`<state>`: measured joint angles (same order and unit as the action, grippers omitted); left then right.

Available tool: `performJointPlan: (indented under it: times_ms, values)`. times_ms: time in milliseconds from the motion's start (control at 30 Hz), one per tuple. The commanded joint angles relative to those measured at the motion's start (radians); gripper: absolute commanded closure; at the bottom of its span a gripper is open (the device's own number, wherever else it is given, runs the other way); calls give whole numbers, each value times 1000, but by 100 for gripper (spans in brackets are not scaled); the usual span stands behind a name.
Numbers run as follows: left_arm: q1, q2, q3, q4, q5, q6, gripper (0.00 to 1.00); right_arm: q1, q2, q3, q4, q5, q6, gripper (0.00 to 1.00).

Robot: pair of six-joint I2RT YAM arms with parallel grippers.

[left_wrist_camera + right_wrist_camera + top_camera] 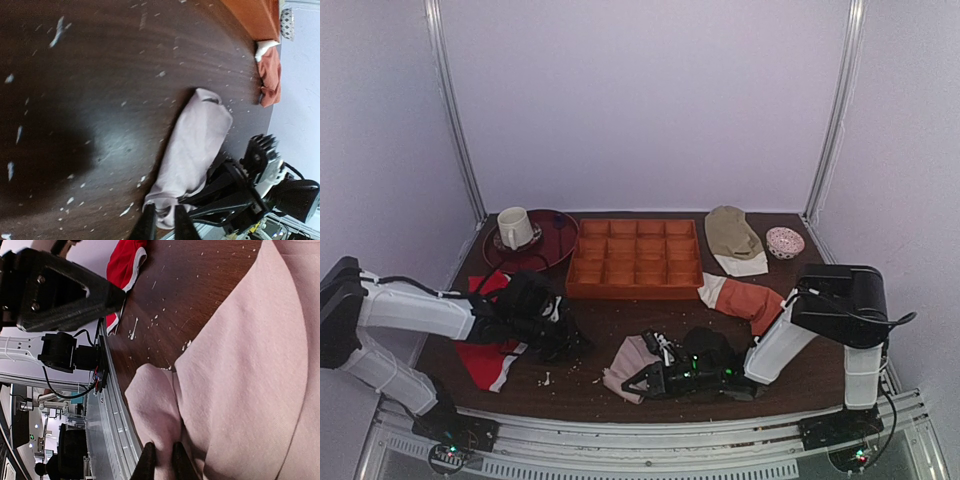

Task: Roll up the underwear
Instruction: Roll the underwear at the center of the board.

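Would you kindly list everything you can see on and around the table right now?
underwear: one, pinkish-beige, front centre
red garment: one, red with white trim, front left
orange-rust garment: one, right of tray
tan garment: one, khaki over white, back right
tray: one, orange, gridded, back centre
plate: one, dark red, back left
mug: one, white, on plate
bowl: one, patterned, back right
table: one, dark wood, crumb-speckled
left gripper: black, front left
right gripper: black, pinching underwear
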<state>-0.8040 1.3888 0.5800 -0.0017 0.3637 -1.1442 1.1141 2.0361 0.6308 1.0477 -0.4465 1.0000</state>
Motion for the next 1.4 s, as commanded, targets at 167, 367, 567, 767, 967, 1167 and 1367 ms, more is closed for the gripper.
performJointPlan:
  times_ms: [167,367,567,767,967,1167,1367]
  values:
    - [-76,-55,-154,153,36,-143,56,2,125,-37,-360,42,-73,100]
    - [-104,56,-248,459,38,-232,48,1,112,-33,-371,44,-79,100]
    - [-147,225,-249,653,47,-296,50,1,102,-35,-380,47,-83,100]
    - [-162,320,-270,788,48,-352,54,-2,90,-48,-377,51,-81,100]
    - [-164,312,-244,701,51,-319,63,-2,92,-49,-377,45,-84,100]
    - [-164,324,-230,683,50,-320,99,-3,87,-43,-387,45,-89,100]
    - [-165,308,-227,646,41,-313,100,0,36,-17,-490,78,-167,97]
